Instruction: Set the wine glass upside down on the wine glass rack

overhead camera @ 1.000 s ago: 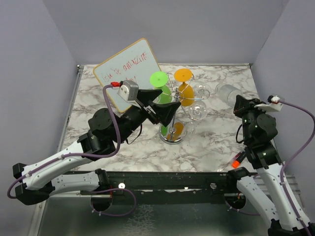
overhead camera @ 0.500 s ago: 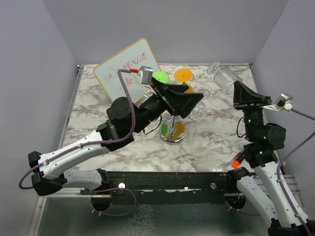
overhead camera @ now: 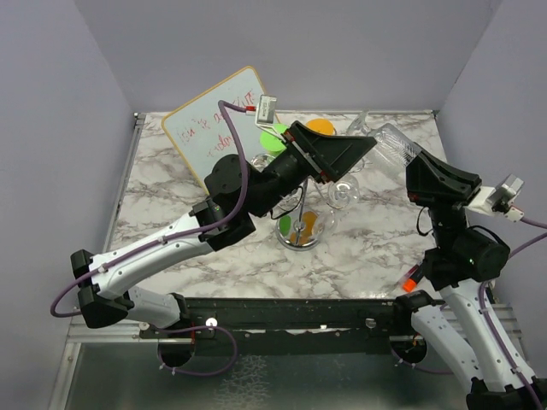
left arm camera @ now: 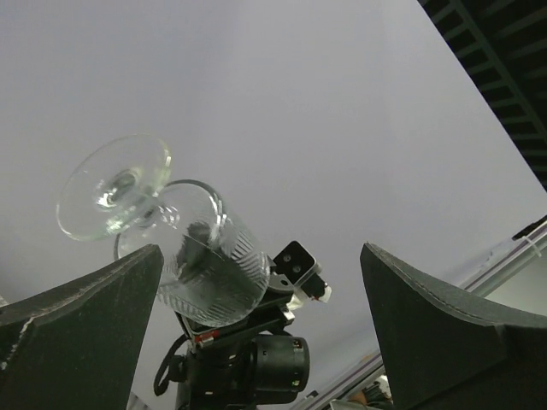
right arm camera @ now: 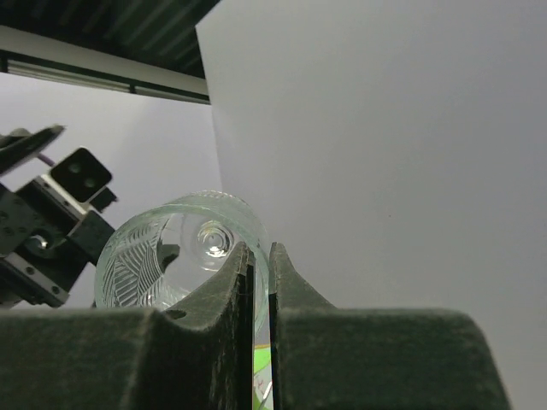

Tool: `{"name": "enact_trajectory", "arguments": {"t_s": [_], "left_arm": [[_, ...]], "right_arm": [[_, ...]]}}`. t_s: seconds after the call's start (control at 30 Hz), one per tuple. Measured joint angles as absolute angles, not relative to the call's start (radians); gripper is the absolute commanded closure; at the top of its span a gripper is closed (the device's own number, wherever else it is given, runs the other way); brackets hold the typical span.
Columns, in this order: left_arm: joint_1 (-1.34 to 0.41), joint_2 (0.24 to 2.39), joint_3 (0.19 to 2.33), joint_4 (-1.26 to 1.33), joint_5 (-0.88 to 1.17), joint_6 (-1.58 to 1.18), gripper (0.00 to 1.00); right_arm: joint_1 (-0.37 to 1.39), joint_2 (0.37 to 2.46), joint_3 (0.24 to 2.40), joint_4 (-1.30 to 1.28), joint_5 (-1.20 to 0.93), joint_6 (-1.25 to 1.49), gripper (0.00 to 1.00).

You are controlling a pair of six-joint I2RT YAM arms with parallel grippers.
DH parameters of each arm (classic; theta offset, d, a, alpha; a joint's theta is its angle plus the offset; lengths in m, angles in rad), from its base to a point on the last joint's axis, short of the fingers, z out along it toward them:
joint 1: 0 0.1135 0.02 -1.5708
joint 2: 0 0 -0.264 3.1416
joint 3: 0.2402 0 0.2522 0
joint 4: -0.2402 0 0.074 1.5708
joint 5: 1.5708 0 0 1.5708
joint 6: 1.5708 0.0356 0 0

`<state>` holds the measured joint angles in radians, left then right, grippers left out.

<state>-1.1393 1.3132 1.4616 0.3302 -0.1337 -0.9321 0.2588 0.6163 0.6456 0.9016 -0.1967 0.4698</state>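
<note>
Where the wine glass [overhead camera: 391,143] is: aloft over the far right of the marble table [overhead camera: 171,192], tilted, foot toward the far wall, well apart from the rack.
Glass look: clear, with a ribbed bowl.
Right gripper [overhead camera: 413,174]: pressed nearly together, pinching the bowl's wall at the rim.
Left gripper [overhead camera: 363,158]: spread wide, raised above the rack, aimed at the glass, gripping nothing.
Wine glass rack [overhead camera: 300,232]: chrome, upright mid-table.
On the rack: green-footed glass [overhead camera: 273,133], orange-footed glass [overhead camera: 320,126] and clear glass [overhead camera: 344,193], all upside down.
Whiteboard [overhead camera: 214,128]: propped at far left, red writing.
</note>
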Motion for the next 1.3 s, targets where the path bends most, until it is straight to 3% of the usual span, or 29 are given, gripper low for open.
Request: {"name": "enact_trajectory", "arguments": {"t_s": [1.3], "left_arm": [[-1.139, 1.493, 1.532, 0.352, -0.197, -1.196, 0.02]], "right_arm": [[0.259, 0.711, 0.657, 1.024, -0.189, 0.39, 0.99]]}}
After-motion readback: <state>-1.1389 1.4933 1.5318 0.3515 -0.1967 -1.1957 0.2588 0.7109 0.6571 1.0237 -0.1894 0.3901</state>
